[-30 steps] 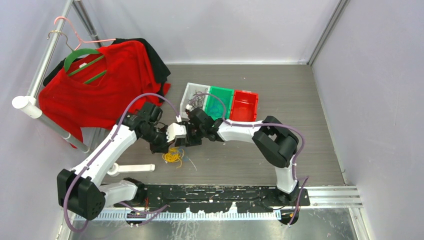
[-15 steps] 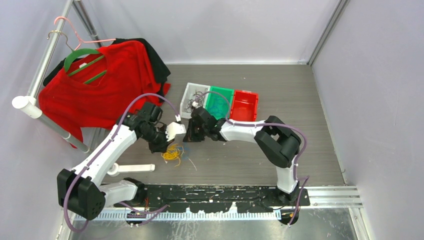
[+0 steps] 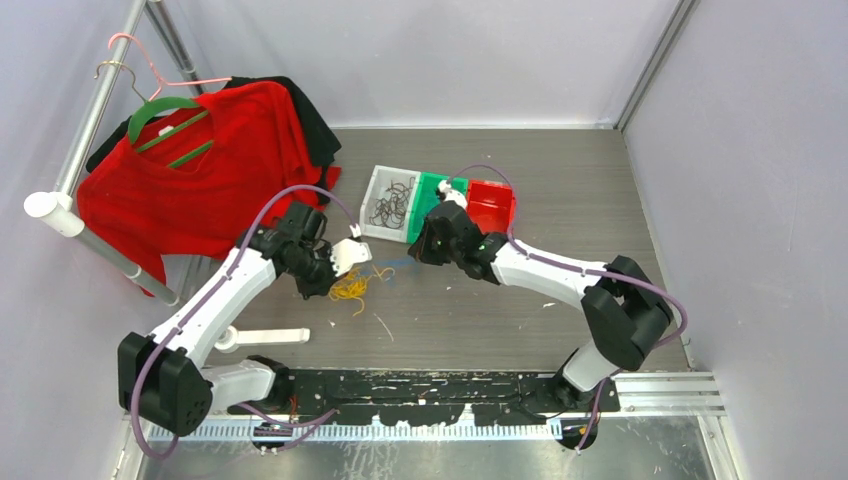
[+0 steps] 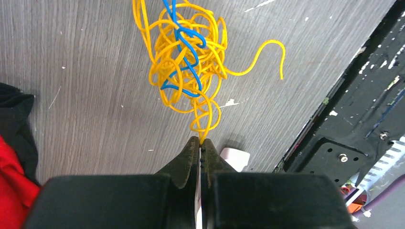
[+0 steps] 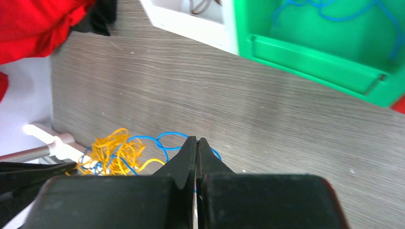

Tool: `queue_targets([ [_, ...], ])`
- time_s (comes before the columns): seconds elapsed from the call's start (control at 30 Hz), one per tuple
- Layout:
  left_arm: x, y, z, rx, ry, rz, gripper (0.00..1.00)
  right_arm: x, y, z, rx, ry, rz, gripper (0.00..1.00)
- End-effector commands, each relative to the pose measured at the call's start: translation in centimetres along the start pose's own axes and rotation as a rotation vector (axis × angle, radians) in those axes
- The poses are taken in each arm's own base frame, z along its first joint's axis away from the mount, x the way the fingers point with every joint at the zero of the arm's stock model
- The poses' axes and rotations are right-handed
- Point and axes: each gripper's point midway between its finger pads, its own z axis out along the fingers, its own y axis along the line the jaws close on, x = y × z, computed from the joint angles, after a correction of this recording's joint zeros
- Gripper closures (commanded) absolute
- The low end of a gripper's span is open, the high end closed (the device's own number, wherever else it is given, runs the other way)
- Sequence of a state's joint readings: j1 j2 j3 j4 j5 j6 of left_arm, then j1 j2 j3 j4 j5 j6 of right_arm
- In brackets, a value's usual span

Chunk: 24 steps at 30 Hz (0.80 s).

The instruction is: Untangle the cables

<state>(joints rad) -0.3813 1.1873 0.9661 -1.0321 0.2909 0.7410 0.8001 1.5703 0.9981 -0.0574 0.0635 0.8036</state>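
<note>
Working inventory, as I am reading it from my screens:

1. Left gripper (image 4: 199, 144): both fingers are pressing flat together with no gap showing. They are pinching one loop of the yellow cable (image 3: 349, 288) at the very tips.
2. Yellow cable: it is bunching in a loose tangle just beyond the left fingertips, over the table (image 3: 560, 210) in front of the left arm. One free end is curling out to the side. I cannot tell whether the bundle is resting on the wood or hanging just clear of it.
3. Blue cable (image 4: 186, 37): it is threading through the middle of the yellow tangle and running out across the table toward the right arm.
4. Right gripper (image 5: 196, 143): the jaws are sitting closed. The blue cable is coming in to the tips from both sides and appears to be caught between them. This gripper is hovering near the bins, apart from the left one.
5. White bin (image 3: 370, 200): dark cables (image 3: 392, 202) are lying inside it.
6. Green bin (image 3: 445, 178): it is sitting against the white bin, and another blue strand is lying in it.
7. Red bin (image 3: 492, 212): it is sitting against the green bin's other side.
8. Red shirt (image 3: 190, 180): it is hanging on a green hanger (image 3: 165, 108) at the far left.
</note>
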Motion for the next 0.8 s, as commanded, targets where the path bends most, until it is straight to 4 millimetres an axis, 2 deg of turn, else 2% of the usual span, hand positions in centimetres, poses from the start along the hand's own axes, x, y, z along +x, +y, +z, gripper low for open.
queue_targets([
  [0.0,0.4,1.6,0.7,-0.059,0.023,-0.012,1.00,-1.8,-1.7,-1.8,0.049,-0.070,-0.013,0.99],
  [0.3,1.6,2.7,2.1,-0.093,0.083,-0.020,1.00,-1.8,-4.3,-3.4,0.093,-0.086,0.011,0.99],
  [0.43,3.2,4.1,2.8,-0.162,0.154,0.029,1.00,-2.6,-5.8,-4.6,0.127,-0.112,0.031,0.99],
  [0.53,4.1,4.1,3.2,-0.169,0.180,0.043,1.00,-3.9,-6.0,-5.8,0.117,-0.144,0.050,0.99],
  [0.63,3.1,3.2,3.2,-0.120,0.126,0.020,1.00,-4.0,-5.2,-6.0,0.086,-0.126,0.015,0.99],
  [0.67,2.6,2.8,3.1,-0.107,0.103,0.015,1.00,-3.5,-4.6,-5.6,0.073,-0.110,-0.013,0.97],
  [0.7,2.2,2.7,2.9,-0.100,0.082,0.015,1.00,-2.7,-3.9,-4.9,0.061,-0.089,-0.057,0.84],
  [0.73,1.9,2.6,2.8,-0.096,0.070,0.015,1.00,-2.0,-3.0,-4.3,0.039,-0.076,-0.108,0.65],
  [0.77,1.8,2.6,2.8,-0.099,0.064,0.013,1.00,-1.1,-1.9,-3.8,0.006,-0.064,-0.162,0.54],
])
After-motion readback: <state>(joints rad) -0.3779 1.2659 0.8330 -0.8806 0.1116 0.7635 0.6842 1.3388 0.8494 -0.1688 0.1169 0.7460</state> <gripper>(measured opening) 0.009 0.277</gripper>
